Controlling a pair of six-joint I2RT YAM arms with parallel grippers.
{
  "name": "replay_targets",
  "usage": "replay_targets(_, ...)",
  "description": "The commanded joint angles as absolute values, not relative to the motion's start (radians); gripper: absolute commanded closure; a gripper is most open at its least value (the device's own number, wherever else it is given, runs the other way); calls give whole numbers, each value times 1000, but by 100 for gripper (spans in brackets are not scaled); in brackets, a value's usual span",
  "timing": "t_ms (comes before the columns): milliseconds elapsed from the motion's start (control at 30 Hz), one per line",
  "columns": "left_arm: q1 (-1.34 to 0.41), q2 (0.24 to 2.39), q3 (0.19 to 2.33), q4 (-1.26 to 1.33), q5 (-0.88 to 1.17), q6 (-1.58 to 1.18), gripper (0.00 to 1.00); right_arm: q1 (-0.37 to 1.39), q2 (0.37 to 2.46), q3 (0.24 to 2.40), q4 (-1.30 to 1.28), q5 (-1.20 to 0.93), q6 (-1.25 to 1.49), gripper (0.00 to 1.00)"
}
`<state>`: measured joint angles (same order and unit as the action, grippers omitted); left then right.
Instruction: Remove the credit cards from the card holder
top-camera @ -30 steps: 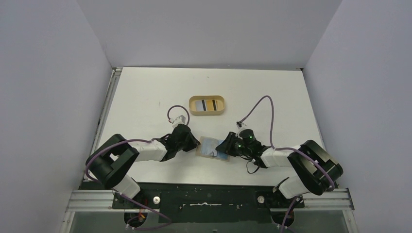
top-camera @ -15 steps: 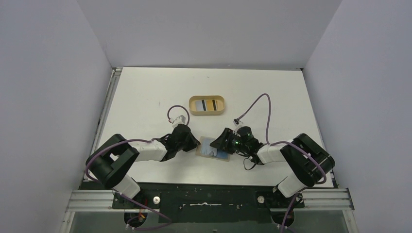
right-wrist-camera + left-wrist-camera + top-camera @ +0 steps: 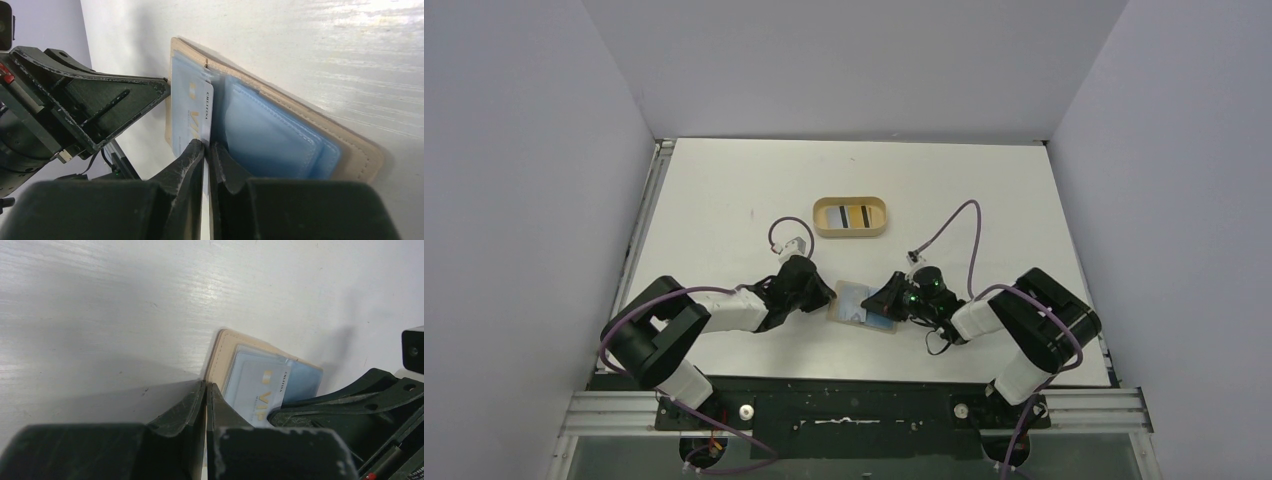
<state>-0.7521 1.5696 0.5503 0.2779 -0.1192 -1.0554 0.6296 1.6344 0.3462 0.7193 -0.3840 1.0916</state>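
The tan card holder [image 3: 852, 302] lies open on the white table between the arms, blue lining up; it also shows in the left wrist view [image 3: 222, 355] and the right wrist view [image 3: 357, 155]. My left gripper [image 3: 206, 386] is shut on its left edge. A light blue credit card [image 3: 192, 110] with gold print sticks partly out of the left pocket; it also shows in the left wrist view [image 3: 257, 387]. My right gripper [image 3: 205, 145] is shut on that card's edge. In the top view the left gripper [image 3: 827, 297] and right gripper [image 3: 881, 303] flank the holder. No yellow-orange card shows in the holder.
An oval tan tray [image 3: 850, 232] with a raised rim stands beyond the holder, with striped cards lying in it. Purple cables [image 3: 944, 228] loop above both wrists. Grey walls close the table on three sides.
My right arm has shifted a little left and its elbow has swung in toward the holder. The left arm and the holder have stayed in place.
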Motion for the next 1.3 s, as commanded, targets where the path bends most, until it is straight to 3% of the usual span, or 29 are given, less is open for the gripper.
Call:
replay_targets(0, -752, 1597, 532, 219, -120, -1039, 100, 632, 1621, 323, 698, -392, 1077, 96)
replay_targets(633, -747, 1606, 522, 242, -108, -1040, 100, 529, 1256, 315, 261, -433, 928, 100)
replay_targets(900, -742, 1582, 486, 257, -121, -1046, 100, 443, 1013, 576, -192, -370, 740, 100)
replay_targets(1067, -742, 1522, 448, 243, -138, -1054, 100, 422, 1202, 844, -181, -379, 678, 100)
replay_targets(1267, -743, 1461, 411, 216, -158, -1057, 100, 417, 1616, 1222, -130, -452, 623, 100)
